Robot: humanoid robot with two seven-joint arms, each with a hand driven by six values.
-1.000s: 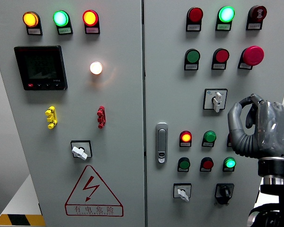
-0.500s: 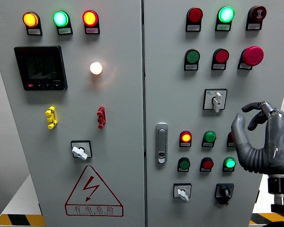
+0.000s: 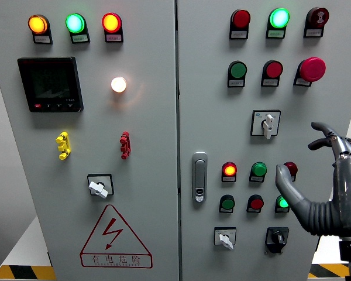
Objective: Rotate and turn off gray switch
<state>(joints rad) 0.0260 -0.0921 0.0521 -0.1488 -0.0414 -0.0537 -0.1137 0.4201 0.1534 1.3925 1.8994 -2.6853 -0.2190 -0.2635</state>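
Left door: three lit lamps on top, one black meter (image 3: 50, 84), one white lamp, a yellow and a red handle, and one gray switch (image 3: 99, 187) above the warning triangle. Right door: two more gray switches — upper (image 3: 267, 123) and lower (image 3: 224, 237) — plus one black knob (image 3: 276, 237). The right hand (image 3: 327, 187) hovers at the far right, fingers spread wide, holding nothing.

Right hand (image 3: 330, 190) raised, fingers (image 3: 323, 127) spread
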